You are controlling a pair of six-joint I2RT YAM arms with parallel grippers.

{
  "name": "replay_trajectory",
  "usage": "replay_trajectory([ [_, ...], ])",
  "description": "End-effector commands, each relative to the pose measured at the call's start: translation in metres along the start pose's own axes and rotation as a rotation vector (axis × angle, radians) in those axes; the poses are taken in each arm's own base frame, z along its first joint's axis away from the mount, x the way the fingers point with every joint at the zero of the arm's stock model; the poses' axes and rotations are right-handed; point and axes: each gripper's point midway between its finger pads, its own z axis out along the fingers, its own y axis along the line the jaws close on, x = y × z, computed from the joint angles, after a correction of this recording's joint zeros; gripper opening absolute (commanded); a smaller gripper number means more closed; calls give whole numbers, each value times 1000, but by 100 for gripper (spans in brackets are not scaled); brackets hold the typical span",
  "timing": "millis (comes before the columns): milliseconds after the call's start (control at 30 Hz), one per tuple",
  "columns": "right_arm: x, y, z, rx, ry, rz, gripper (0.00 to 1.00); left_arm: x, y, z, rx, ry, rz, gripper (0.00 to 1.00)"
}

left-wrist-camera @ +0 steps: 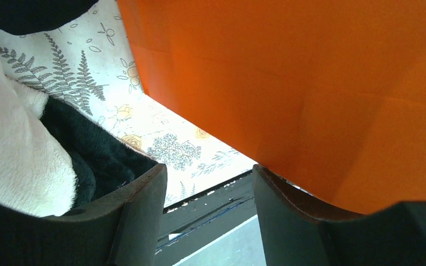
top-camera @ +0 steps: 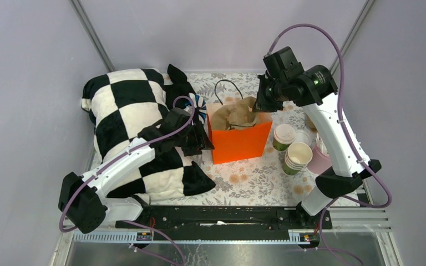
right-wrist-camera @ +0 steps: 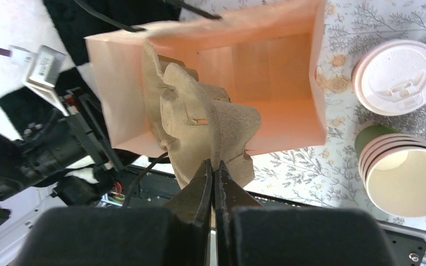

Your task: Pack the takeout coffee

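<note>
Top view: table under a floral cloth (top-camera: 255, 177), plain pale walls (top-camera: 33, 55) on three sides, metal rail along the near edge. Black-and-white checkered cushion (top-camera: 127, 105) fills the left half. Orange bag (top-camera: 238, 141) upright at centre, mouth open, brown cardboard tray (top-camera: 238, 113) sticking out of it. Takeout coffee (top-camera: 284, 136) stands upright on the cloth just right of the bag, white lid on; stack of cups (top-camera: 298, 158) just beside it on the near side, pink cup (top-camera: 320, 160) further right behind the right arm. Left gripper (top-camera: 202, 141) low against the bag's left side; right gripper (top-camera: 260, 105) over the bag's right rim. Left wrist view: both dark fingers (left-wrist-camera: 144, 210) stand apart with nothing between them, only cloth and rail in the gap; the bag's orange wall looms just past the right-hand finger, contact cannot be told; cushion plush on the other side. Right wrist view: jaws pinched together on the near edge of the cardboard tray, which hangs crumpled over the bag's open mouth; the lidded coffee sits outside the bag, at the upper right.
</note>
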Motion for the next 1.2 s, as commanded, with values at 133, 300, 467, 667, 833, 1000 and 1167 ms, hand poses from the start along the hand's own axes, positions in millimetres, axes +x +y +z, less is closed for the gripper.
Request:
replay_trajectory([
  [133,18,-16,-1,34,1,3,1,-10,-4,-7,17,-67,9,62],
  [300,10,-18,8,59,-14,-35,1,-12,-1,-12,-13,-74,40,62],
  [467,-3,-21,13,100,-42,-78,1,-16,4,-20,-55,-86,84,63],
  [667,-8,-10,13,61,-18,-125,1,-21,5,-24,-86,-88,138,65],
  [833,-16,-7,5,42,-43,-207,1,-27,6,-27,-111,-96,179,67],
  [1000,-25,-9,-6,38,-87,-281,1,-27,6,-25,-115,-88,189,67],
  [1167,-19,-18,5,75,-62,-303,0,-29,5,-26,-115,-90,198,69],
])
